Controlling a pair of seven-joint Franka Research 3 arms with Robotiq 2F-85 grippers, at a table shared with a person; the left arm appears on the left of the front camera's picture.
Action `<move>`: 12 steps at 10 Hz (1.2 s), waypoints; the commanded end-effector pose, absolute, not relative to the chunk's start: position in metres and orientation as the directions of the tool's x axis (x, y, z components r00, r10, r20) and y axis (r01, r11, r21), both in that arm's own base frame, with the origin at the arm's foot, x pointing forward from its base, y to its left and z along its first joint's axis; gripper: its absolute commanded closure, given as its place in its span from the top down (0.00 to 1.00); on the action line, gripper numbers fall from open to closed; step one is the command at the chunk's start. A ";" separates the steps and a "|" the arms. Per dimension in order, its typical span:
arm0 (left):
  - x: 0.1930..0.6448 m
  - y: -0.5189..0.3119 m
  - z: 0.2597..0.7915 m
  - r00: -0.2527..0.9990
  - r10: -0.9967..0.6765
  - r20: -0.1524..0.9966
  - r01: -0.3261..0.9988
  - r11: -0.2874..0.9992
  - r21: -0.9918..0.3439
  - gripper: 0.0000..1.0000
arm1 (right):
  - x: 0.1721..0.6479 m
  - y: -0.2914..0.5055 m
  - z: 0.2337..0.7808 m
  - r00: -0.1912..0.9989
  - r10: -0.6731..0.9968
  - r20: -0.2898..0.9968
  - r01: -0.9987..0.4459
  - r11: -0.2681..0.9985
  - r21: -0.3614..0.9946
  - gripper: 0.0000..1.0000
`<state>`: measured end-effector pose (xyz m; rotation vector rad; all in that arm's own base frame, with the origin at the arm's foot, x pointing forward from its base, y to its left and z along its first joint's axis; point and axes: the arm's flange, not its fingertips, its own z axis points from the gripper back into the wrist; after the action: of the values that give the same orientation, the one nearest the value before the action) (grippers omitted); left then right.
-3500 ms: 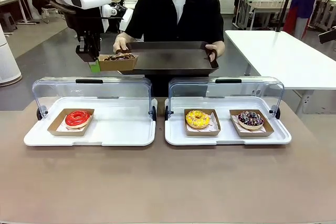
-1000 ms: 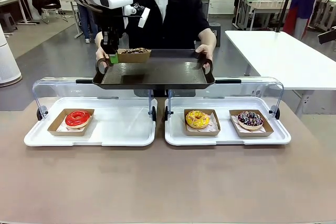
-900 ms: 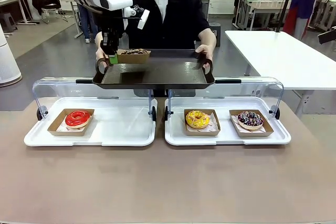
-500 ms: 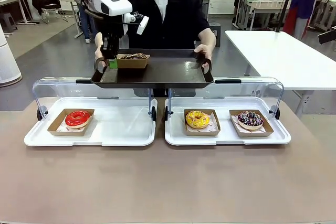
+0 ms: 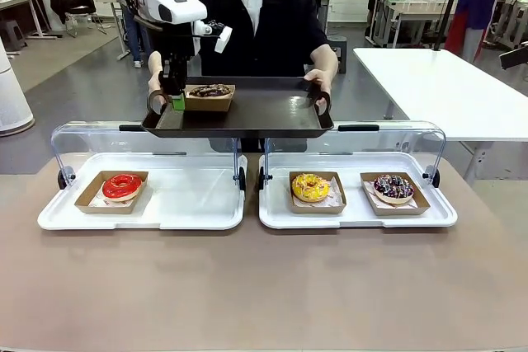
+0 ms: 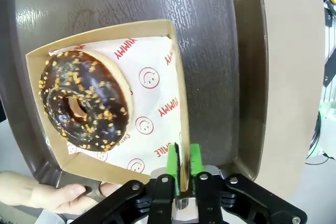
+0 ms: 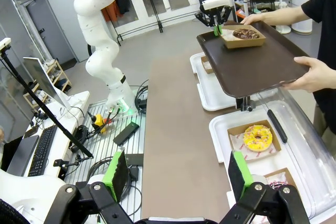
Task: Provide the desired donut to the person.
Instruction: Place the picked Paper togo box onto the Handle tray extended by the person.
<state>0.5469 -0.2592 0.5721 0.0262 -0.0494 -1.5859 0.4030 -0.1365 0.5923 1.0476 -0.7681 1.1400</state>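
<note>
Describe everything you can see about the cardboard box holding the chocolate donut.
The cardboard box is a shallow, open-topped brown carton with low flared walls, lined with white paper printed with red smileys and words. A chocolate donut with light crumbs lies flat in it, towards one side. The box sits level in a corner of the dark tray that the person holds. The left gripper has one wall between its green pads.

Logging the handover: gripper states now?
Left gripper: pads astride the donut box wall; grip cannot be told.
Right gripper: open, empty.
</note>
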 end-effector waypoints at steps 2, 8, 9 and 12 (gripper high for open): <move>0.549 -0.257 0.577 -0.038 -0.999 0.036 0.999 -0.037 0.020 1.00 | 0.402 -0.137 0.593 0.264 0.337 0.904 -0.964 0.064 0.258 1.00; 0.546 -0.256 0.580 -0.035 -0.999 0.037 0.999 -0.034 0.017 1.00 | 0.402 -0.137 0.593 0.264 0.337 0.904 -0.964 0.064 0.258 1.00; 0.544 -0.256 0.581 -0.038 -0.999 0.039 0.999 -0.037 0.018 1.00 | 0.402 -0.137 0.593 0.264 0.337 0.904 -0.964 0.064 0.258 1.00; 0.535 -0.257 0.587 -0.044 -0.998 0.047 0.999 -0.044 0.002 1.00 | 0.402 -0.137 0.593 0.264 0.337 0.904 -0.964 0.064 0.258 1.00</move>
<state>0.5406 -0.2617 0.5803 0.0017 -0.0365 -1.5966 0.4030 -0.1365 0.5923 1.0476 -0.7681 1.1400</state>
